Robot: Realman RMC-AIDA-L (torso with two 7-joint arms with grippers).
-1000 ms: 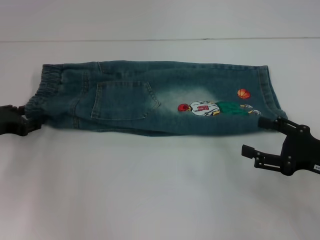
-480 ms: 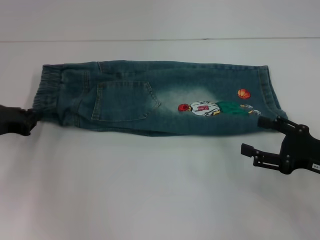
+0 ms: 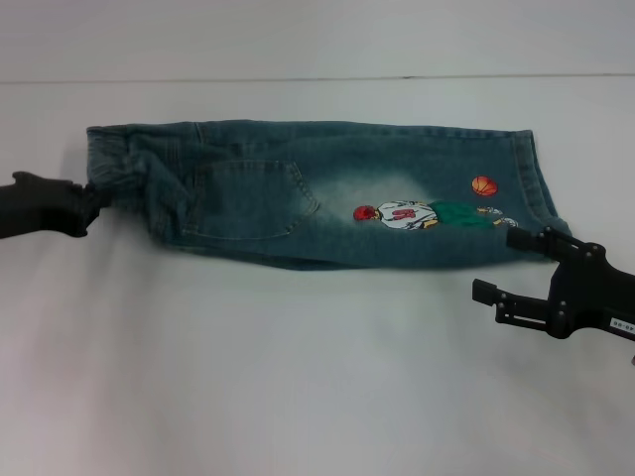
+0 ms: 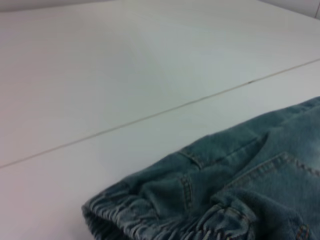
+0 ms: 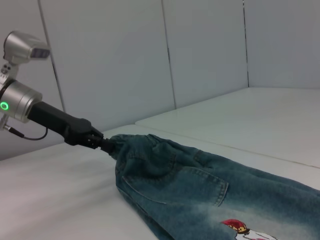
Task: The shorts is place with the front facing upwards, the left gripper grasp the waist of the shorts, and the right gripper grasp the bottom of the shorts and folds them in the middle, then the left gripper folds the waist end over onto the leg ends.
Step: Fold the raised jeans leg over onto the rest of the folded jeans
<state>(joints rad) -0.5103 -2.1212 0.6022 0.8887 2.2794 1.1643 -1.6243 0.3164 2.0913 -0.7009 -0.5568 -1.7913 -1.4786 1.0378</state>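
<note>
The blue denim shorts point(image 3: 317, 198) lie folded lengthwise across the white table, pocket and a basketball-player print facing up. My left gripper point(image 3: 94, 193) is shut on the elastic waist point(image 4: 165, 225) at the left end, which is bunched and raised off the table. The right wrist view shows that same left gripper point(image 5: 102, 144) pinching the waist end of the shorts point(image 5: 200, 195). My right gripper point(image 3: 498, 264) stands open just in front of the leg ends at the right, with its far finger next to the hem and nothing between the fingers.
The white table point(image 3: 298, 377) stretches in front of the shorts. A seam line point(image 3: 317, 77) runs across the table behind them. White wall panels point(image 5: 200, 50) stand beyond the table.
My left gripper has closed on the waist and lifted it up and inward, bunching the left end. The right gripper has edged slightly left.
</note>
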